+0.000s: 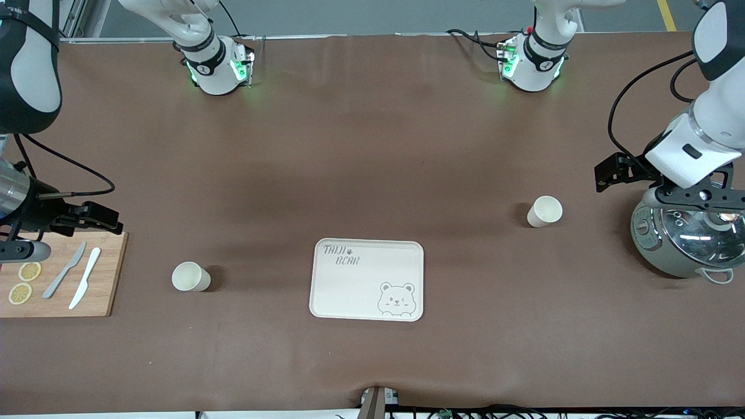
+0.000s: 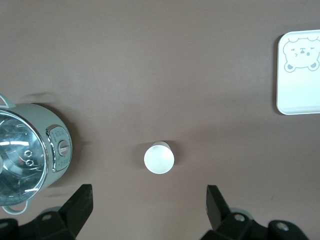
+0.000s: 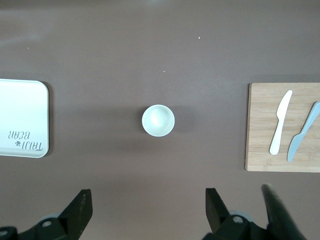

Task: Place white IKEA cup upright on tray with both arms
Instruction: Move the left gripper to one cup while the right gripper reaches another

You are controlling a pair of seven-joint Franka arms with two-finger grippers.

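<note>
While front view hides fingers, wrist views show left gripper (image 2: 149, 210), right gripper (image 3: 149, 212) spread wide.

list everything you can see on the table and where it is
tray: 1, cream with bear drawing and lettering, mid-table, bare
cups: 2, white, both upright on the table off the tray; one toward the right arm's end, one toward the left arm's end and farther from the front camera
cutting board: 1, wooden, at the right arm's end
knives: 2, one grey and one white, lying side by side on the board
lemon slices: 2, yellow, on the board
pot: 1, grey-green with glass lid, at the left arm's end
left gripper: open, empty, over the table by the pot
right gripper: open, empty, over the table by the board
</note>
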